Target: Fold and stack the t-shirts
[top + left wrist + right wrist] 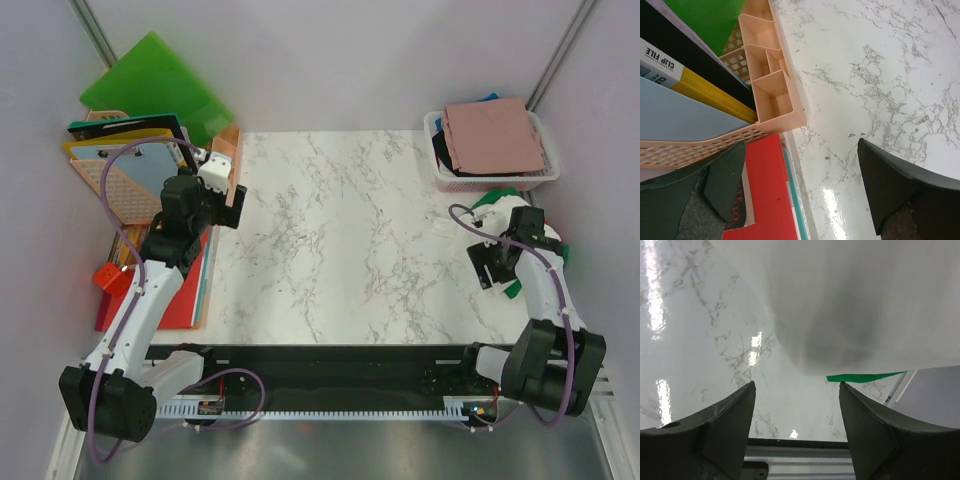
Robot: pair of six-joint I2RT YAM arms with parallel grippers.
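A folded dusty pink t-shirt (495, 135) lies on top of dark and blue ones in the white basket (438, 172) at the back right. A green t-shirt (495, 198) and a white t-shirt (447, 226) lie bunched at the table's right edge. My right gripper (490, 268) hovers just in front of them. In the right wrist view the white t-shirt (840, 300) fills the top, with a strip of green t-shirt (865, 376) under it. There my right gripper (797, 390) stands open and empty. My left gripper (800, 145) is open over the table's left edge.
A peach desk organizer (228, 165) (772, 100) with clip files stands at the left beside my left gripper. Green plastic folders (160, 85) lean behind it. A red folder (770, 190) lies below it, on the marble table (330, 240). A black rail (320, 360) runs along the near edge.
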